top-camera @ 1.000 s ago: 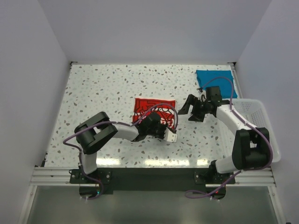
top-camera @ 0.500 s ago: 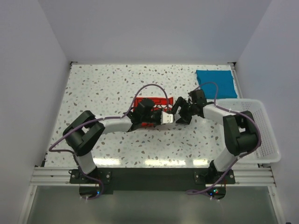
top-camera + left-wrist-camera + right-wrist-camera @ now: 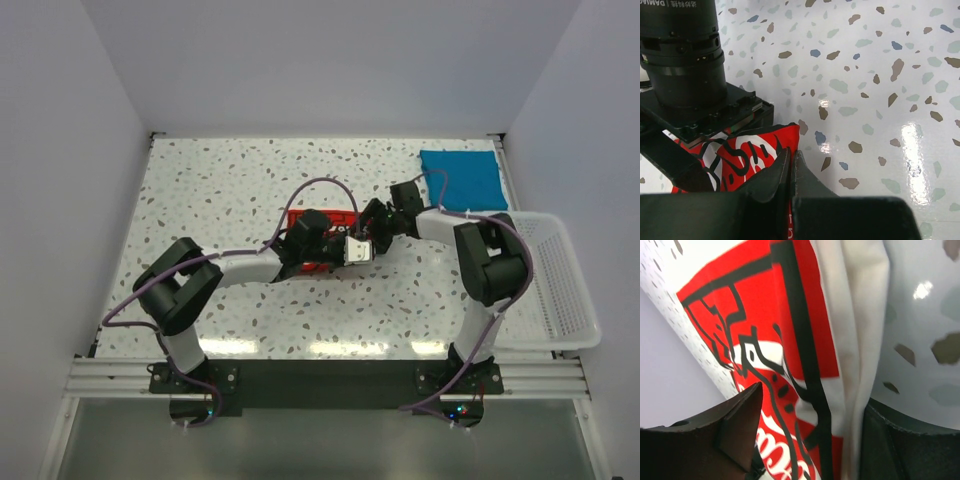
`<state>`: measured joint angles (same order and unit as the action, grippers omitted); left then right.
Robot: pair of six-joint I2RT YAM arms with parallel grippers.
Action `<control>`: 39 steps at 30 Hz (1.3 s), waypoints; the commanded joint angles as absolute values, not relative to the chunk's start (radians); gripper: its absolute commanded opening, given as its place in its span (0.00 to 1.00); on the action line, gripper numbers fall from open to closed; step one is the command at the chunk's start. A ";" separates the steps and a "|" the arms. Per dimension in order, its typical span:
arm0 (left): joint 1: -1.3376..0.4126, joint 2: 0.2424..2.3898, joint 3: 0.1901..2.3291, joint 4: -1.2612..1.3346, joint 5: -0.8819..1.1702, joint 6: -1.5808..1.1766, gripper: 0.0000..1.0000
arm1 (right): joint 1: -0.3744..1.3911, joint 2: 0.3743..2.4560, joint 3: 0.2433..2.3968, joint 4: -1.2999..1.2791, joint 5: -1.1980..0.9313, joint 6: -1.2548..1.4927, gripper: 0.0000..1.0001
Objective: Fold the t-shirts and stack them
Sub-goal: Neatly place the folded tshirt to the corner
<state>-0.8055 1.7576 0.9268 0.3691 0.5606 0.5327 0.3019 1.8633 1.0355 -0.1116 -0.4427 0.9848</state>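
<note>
The cream-white Coca-Cola t-shirt [image 3: 296,218] lies folded at the table's middle, mostly under both arms. My left gripper [image 3: 357,250] is shut on its red edge, which the left wrist view shows [image 3: 745,155] pinched between the closed fingers [image 3: 790,162]. My right gripper [image 3: 372,228] is open. In the right wrist view its two fingers [image 3: 825,440] stand wide apart on either side of the shirt's cream folded edge [image 3: 860,340], with the red panel [image 3: 790,330] between them. The teal-blue t-shirt [image 3: 460,178] lies folded at the far right corner, away from both grippers.
A white lattice basket [image 3: 565,290] stands at the table's right edge, beside the right arm. The right arm's black wrist body [image 3: 685,65] sits close above the shirt, right by my left gripper. White walls enclose the speckled table [image 3: 200,190].
My left gripper carried the shirt's near right corner up and back over the shirt. My right gripper swung left from beside the teal shirt onto the Coca-Cola shirt's right edge.
</note>
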 commanded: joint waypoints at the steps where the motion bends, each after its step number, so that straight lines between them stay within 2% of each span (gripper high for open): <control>1: -0.807 1.720 0.943 0.413 0.588 0.503 0.00 | 0.302 1.914 1.098 -0.110 -0.397 1.025 0.66; 5: -0.805 1.724 0.948 0.408 0.583 0.499 0.00 | 0.304 1.951 1.135 -0.113 -0.384 1.013 0.58; 8: -0.807 1.727 0.959 0.393 0.577 0.492 0.00 | 0.302 1.971 1.186 -0.146 -0.345 0.948 0.33; 9: -0.807 1.727 0.966 0.376 0.571 0.488 0.14 | 0.302 1.973 1.224 -0.169 -0.338 0.921 0.24; 10: -0.805 1.727 0.986 0.339 0.562 0.486 0.24 | 0.302 1.977 1.250 -0.185 -0.334 0.882 0.10; 12: -0.799 1.710 1.006 0.302 0.525 0.456 0.44 | 0.302 1.979 1.345 -0.294 -0.279 0.778 0.00; 14: -0.772 1.688 1.017 0.264 0.506 0.365 0.57 | 0.302 1.991 1.417 -0.362 -0.214 0.656 0.00; 15: -0.761 1.684 1.044 0.241 0.512 0.338 0.69 | 0.302 1.999 1.489 -0.433 -0.192 0.617 0.00; 17: -0.742 1.684 1.078 0.143 0.518 0.273 0.78 | 0.302 2.019 1.552 -0.489 -0.169 0.480 0.00; 18: -0.738 1.683 1.089 0.117 0.518 0.256 0.92 | 0.299 2.026 1.612 -0.521 -0.132 0.444 0.00; 19: -0.732 1.681 1.103 0.074 0.522 0.247 1.00 | 0.293 2.034 1.640 -0.575 -0.138 0.402 0.00; 26: -0.718 1.664 1.132 -0.078 0.483 0.239 1.00 | 0.235 2.075 1.836 -0.713 -0.092 0.115 0.00; 29: -0.709 1.672 1.144 -0.135 0.474 0.252 1.00 | 0.198 2.103 1.952 -0.771 -0.081 0.043 0.00; 39: -0.706 1.706 1.140 -0.186 0.374 0.252 1.00 | 0.129 2.155 2.146 -0.856 -0.074 -0.109 0.00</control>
<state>-0.7124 1.6951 1.1034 -0.1585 0.4320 0.2638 0.1326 2.1597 2.0640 -0.8204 -0.0917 -0.0277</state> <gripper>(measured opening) 0.997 0.069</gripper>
